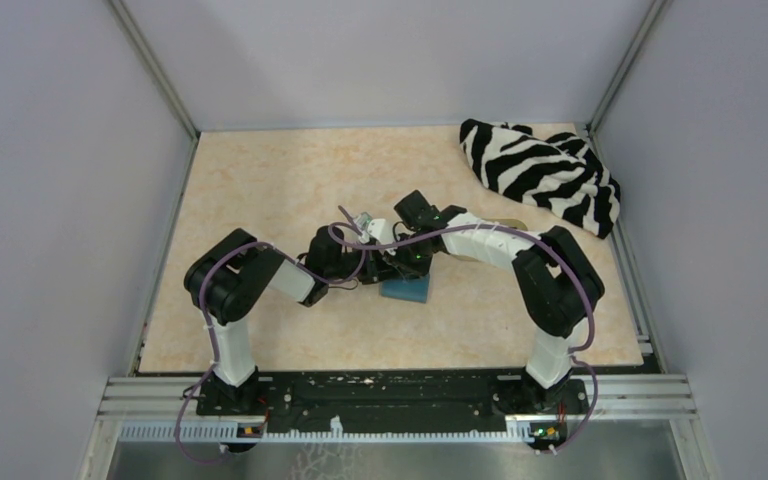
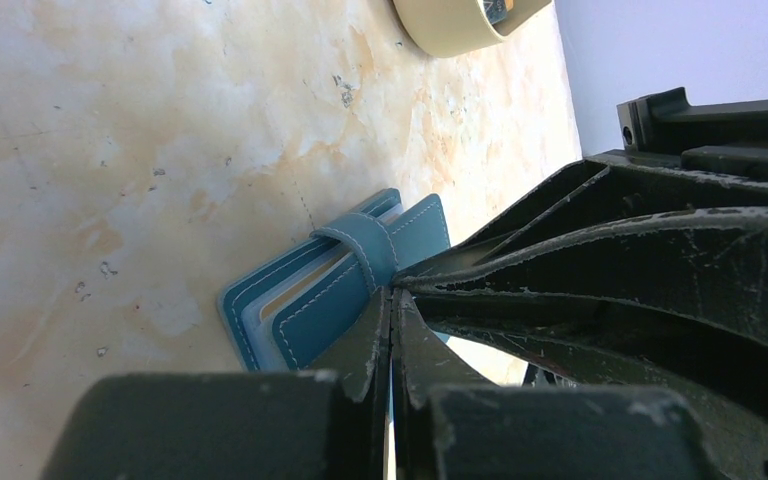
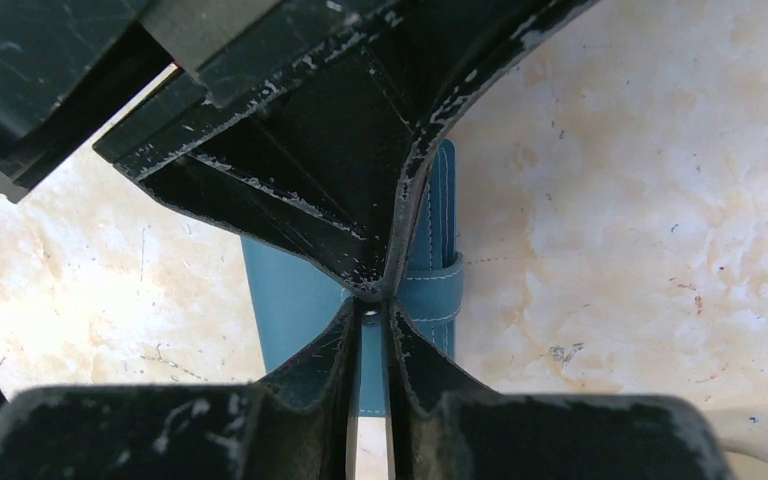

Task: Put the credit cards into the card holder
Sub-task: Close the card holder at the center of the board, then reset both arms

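Care is being called for here, because I am guessing the two tools are working to press the card holder's strap shut. The card holder is lying flat on the table (image 2: 110, 150), under both sets of tips, with its strap (image 2: 365, 250) wrapping over the cover just beside them. To do this well, the tools should be pressing the strap's end down onto the cover, slowly, so the case is not sliding away. The left tool (image 2: 392, 300) is pressed fully together, and its tips are touching the cover at the strap's end; I cannot tell if it is pinching anything. The right tool (image 3: 369, 315) is pointing in from the other side, tip to tip with the left one. Its fingers are almost pressed together, with only a thin slit between them, and I cannot tell if the cover is caught there. A tan tray (image 2: 450, 35) is sitting well past the left tool's tips.
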You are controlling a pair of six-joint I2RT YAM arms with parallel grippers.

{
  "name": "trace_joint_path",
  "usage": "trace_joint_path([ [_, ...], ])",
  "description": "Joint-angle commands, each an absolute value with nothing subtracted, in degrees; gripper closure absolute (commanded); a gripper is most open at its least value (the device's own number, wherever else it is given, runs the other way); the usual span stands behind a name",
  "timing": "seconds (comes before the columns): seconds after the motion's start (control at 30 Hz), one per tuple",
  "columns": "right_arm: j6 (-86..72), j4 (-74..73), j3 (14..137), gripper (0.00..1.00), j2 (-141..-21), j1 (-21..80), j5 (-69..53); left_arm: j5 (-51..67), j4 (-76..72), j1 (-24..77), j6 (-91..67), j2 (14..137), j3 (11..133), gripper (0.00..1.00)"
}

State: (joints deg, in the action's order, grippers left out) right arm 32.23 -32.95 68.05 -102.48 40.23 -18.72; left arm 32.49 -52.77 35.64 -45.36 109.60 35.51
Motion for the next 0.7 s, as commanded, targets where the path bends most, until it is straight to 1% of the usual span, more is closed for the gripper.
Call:
trace_joint_path([
  [0.0, 31.6, -31.2, 66.0, 0.86, -105.3, 43.0, -19.7, 34.4, -45.7, 38.5, -44.0, 112.5, 34.1, 1.00],
  [0.1, 32.1, -31.7, 67.0, 0.67, -100.4, 41.5, -23.3, 34.9, -45.2, 38.3, -44.3, 110.6, 35.7, 1.00],
  [0.17, 33.0, -32.8, 68.0, 0.58, -96.7, 39.3, -26.0, 34.4, -44.9, 37.6, -44.3, 107.9, 35.9, 1.00],
  [0.27, 33.6, -32.9, 67.4, 0.41, -90.0, 35.5, -30.4, 32.4, -43.2, 35.7, -43.2, 100.8, 36.0, 0.95],
  [0.3, 34.2, -33.0, 67.0, 0.35, -87.9, 34.6, -30.6, 31.4, -41.8, 35.1, -42.5, 98.1, 36.2, 0.90],
  [0.4, 36.2, -32.2, 65.0, 0.23, -80.8, 31.6, -30.3, 27.0, -36.0, 33.9, -37.4, 89.1, 37.3, 0.78],
  [0.5, 34.8, -29.9, 64.0, 0.10, -74.9, 27.0, -32.0, 22.5, -28.0, 33.9, -31.2, 79.5, 38.7, 0.67],
  [0.6, 26.2, -24.5, 63.9, 0.02, -69.6, 22.2, -30.8, 17.8, -21.1, 33.8, -25.3, 69.8, 39.9, 0.51],
  [0.63, 22.7, -22.5, 63.7, 0.02, -67.7, 20.6, -30.0, 16.0, -18.9, 33.9, -24.3, 66.8, 40.1, 0.45],
  [0.67, 19.7, -20.1, 63.3, 0.02, -65.6, 18.8, -29.4, 13.8, -16.8, 33.9, -23.6, 64.0, 40.1, 0.37],
])
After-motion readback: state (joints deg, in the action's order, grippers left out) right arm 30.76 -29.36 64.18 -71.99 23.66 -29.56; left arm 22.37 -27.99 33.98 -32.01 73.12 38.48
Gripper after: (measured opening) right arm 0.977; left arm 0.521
